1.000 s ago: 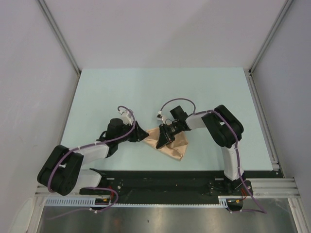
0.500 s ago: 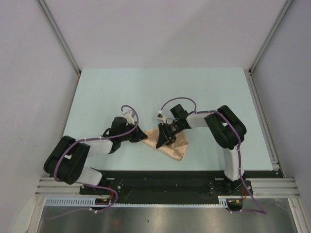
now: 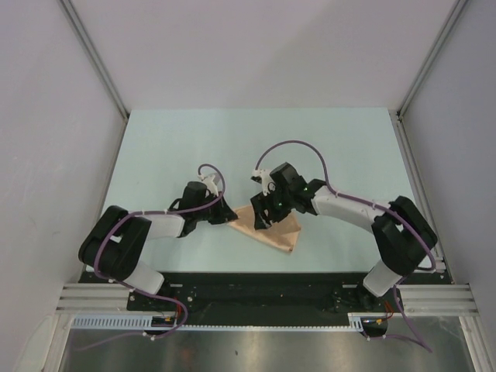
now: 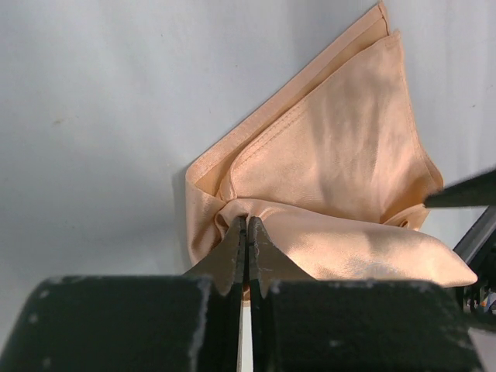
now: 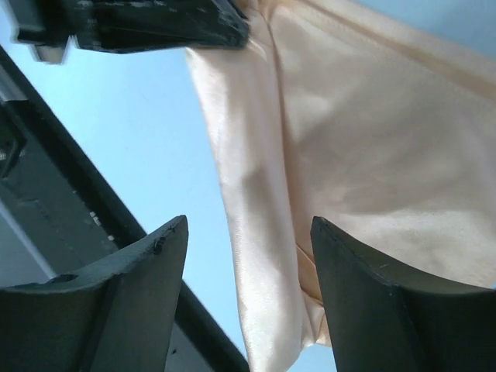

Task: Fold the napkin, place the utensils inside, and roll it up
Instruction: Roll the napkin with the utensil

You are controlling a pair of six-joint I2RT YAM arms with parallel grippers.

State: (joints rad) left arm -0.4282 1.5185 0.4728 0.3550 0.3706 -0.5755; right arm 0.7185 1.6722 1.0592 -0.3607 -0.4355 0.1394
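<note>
- Top view: even, diffuse light from above; the pale table (image 3: 155, 147) looks matte, and the arms (image 3: 163, 229) throw only faint, short shadows.
- Left wrist view: the napkin (image 4: 341, 155) is sharp, its woven cloth matte, with a dim shadow beside its left edge; the left gripper (image 4: 246, 226) is nearly featureless black.
- Right wrist view: bright with a blue cast; the napkin looks matte, and the right gripper (image 5: 248, 225) looks soft, out of focus.
</note>
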